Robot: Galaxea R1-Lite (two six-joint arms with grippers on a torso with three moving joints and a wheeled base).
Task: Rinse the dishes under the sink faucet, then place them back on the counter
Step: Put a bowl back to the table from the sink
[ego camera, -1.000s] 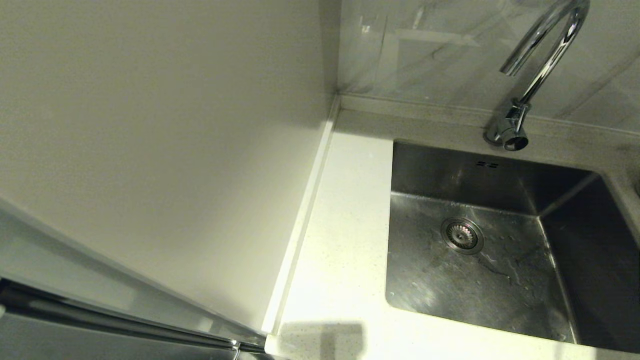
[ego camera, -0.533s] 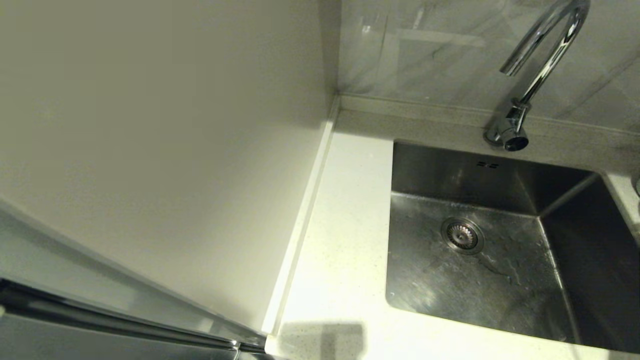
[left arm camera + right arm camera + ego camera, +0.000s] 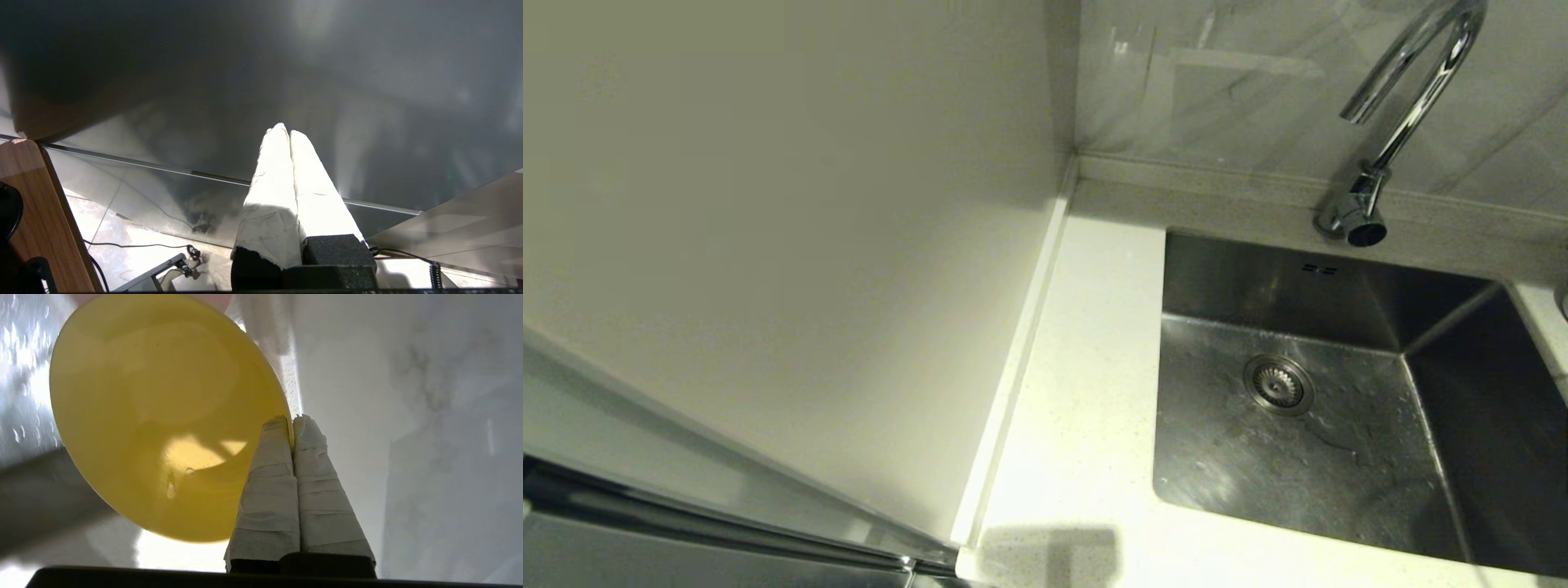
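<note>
The sink (image 3: 1339,425) is set into the table (image 3: 1078,392) at the right of the head view, its drain (image 3: 1277,384) in the left half of the basin floor. The faucet (image 3: 1380,147) stands on the far rim behind the sink, its spout arching over the basin. A strip of table lies left of the sink, and a tall panel (image 3: 784,245) rises left of that strip. A tiled wall (image 3: 1217,82) stands behind the table

Kitchen: steel sink (image 3: 1445,343), chrome faucet (image 3: 1409,106), stone counter (image 3: 1078,425).
</note>
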